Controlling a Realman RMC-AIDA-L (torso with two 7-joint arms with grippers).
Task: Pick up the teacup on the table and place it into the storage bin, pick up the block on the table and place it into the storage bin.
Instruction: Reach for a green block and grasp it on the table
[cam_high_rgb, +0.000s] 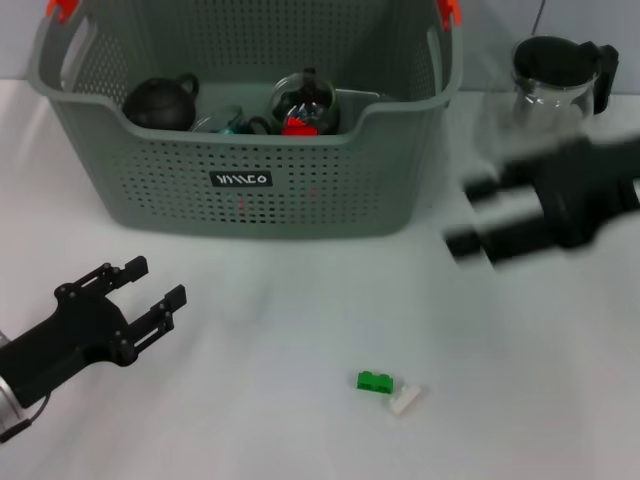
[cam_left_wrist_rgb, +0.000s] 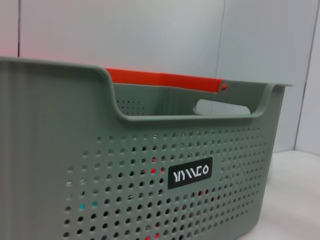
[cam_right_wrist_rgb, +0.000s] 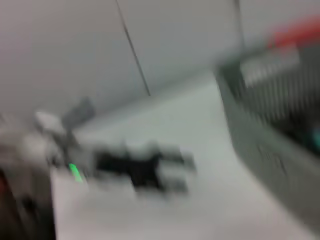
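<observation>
Head view first: you've got the storage bin (cam_high_rgb: 250, 150) sitting at about 12 o'clock on the white table (cam_high_rgb: 300, 320), orange clips (cam_high_rgb: 60, 8) on its handles and a small dark label (cam_high_rgb: 241, 180) with white lettering on the front wall. Inside it you can spot a dark round teapot (cam_high_rgb: 160, 102) toward the 10 o'clock side and a glass teacup (cam_high_rgb: 303, 100) with something red in it near the middle.

Your block (cam_high_rgb: 375, 381), the green one, is down at roughly 5 o'clock on the bare table, with a small white piece (cam_high_rgb: 404, 399) touching its lower right edge. Nothing is gripping either.

Your left gripper (cam_high_rgb: 150, 288) is at about 8 o'clock, low over the table, fingers spread apart and holding nothing, well apart from the block. The left wrist view just stares at the bin's perforated wall (cam_left_wrist_rgb: 150, 200) and label (cam_left_wrist_rgb: 190, 173).

Your right gripper (cam_high_rgb: 480, 215) is at around 3 o'clock, just to the right of the bin, but it's a smear, so you can't tell how its fingers stand. Behind it, at 1 o'clock, there's a glass jug (cam_high_rgb: 555, 75) with a black lid.

Right wrist view is too blurred to read much beyond the bin's corner (cam_right_wrist_rgb: 270, 135).
</observation>
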